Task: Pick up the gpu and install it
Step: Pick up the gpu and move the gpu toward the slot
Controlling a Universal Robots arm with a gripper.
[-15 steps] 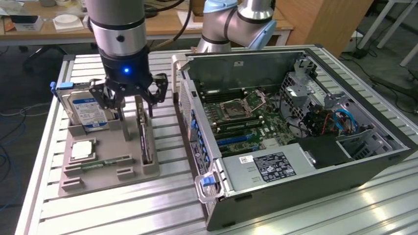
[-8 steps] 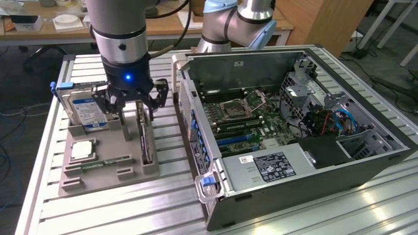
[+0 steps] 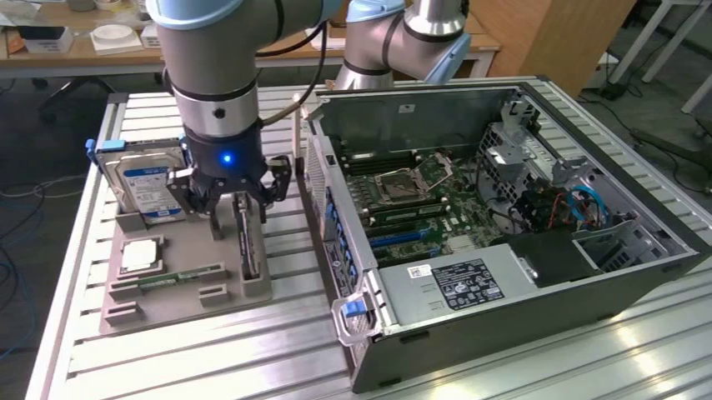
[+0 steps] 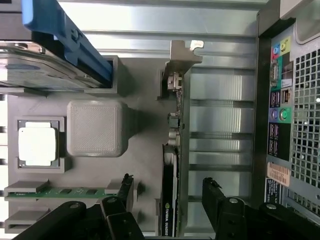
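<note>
Black gpu (image 4: 169, 215) upright in grey holder (image 4: 140, 150); gripper (image 4: 169, 182) spread wide astride, seemingly clear.

A ribbed aluminium table (image 3: 200, 350) spread beneath the tool (image 3: 237, 218), catching bright glare (image 3: 656, 342) on its slats well away from it. Far behind the tool stood a long wooden desk (image 3: 67, 60) carrying small white items (image 3: 115, 35). Beside that desk rose a brown wooden panel (image 3: 556, 37). Dark floor (image 3: 45, 142) with loose cables (image 3: 22, 187) lay beyond the table's edge, off to one side of the tool.
</note>
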